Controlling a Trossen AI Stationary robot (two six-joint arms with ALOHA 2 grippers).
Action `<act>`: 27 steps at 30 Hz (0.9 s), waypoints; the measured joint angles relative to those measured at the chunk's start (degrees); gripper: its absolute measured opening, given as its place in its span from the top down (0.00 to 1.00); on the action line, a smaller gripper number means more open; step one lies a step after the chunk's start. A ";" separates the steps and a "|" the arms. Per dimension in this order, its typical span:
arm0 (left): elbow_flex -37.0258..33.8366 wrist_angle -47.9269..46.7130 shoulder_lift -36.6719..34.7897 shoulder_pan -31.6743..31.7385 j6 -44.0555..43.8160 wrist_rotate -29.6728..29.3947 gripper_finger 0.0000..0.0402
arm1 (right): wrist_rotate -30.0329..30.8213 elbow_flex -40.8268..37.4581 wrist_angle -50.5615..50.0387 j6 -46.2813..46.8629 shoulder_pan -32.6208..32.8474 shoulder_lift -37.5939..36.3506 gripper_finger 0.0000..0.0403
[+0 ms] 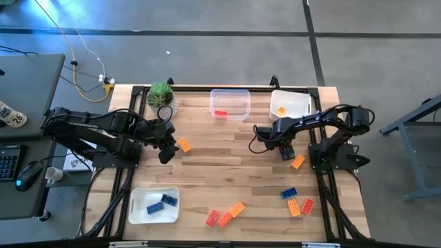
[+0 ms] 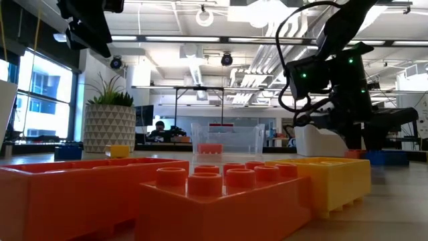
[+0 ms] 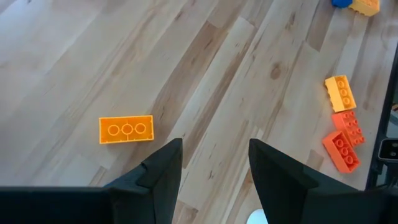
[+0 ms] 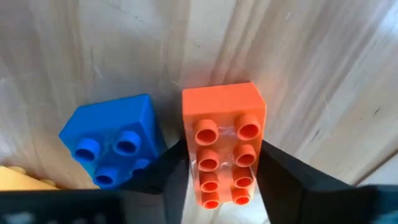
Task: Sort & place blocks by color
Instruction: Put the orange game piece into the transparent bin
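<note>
The right gripper (image 4: 217, 180) is down at the wooden table (image 1: 227, 165), its two dark fingers closed against the long sides of a small red-orange plastic brick with eight studs (image 4: 225, 149), which sits between them on the wood. Just beside that brick, outside one finger, lies a small blue plastic brick (image 4: 112, 146), and at the far side of the blue one a yellow-orange brick (image 4: 18, 177) shows only its edge. In the high view this gripper (image 1: 285, 149) is just in front of a white tray (image 1: 290, 105) holding one orange block (image 1: 281, 110), with another orange brick (image 1: 298, 162) just beside it. The left gripper (image 3: 214, 162) hangs above the table holding nothing, its fingers apart with bare wood between them; an upturned orange brick (image 3: 126, 129) lies just off to one side of it, untouched. Further from it, a clear plastic tray (image 1: 230, 103) holds a red brick (image 1: 220, 113), and a white tray (image 1: 153, 205) holds blue bricks (image 1: 161, 202).
</note>
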 joint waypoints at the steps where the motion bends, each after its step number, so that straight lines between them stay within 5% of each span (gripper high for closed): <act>1: 0.00 0.00 0.00 0.01 0.02 -0.33 0.58 | -0.03 0.26 -0.04 0.69 -0.01 0.01 0.67; 16: 0.00 0.01 0.00 0.02 0.04 -5.12 0.58 | -2.83 12.41 1.13 16.63 -0.04 0.26 0.73; 27: 0.00 0.00 0.00 0.02 1.34 -5.26 0.58 | 1.49 26.75 2.67 22.44 -0.41 0.23 0.73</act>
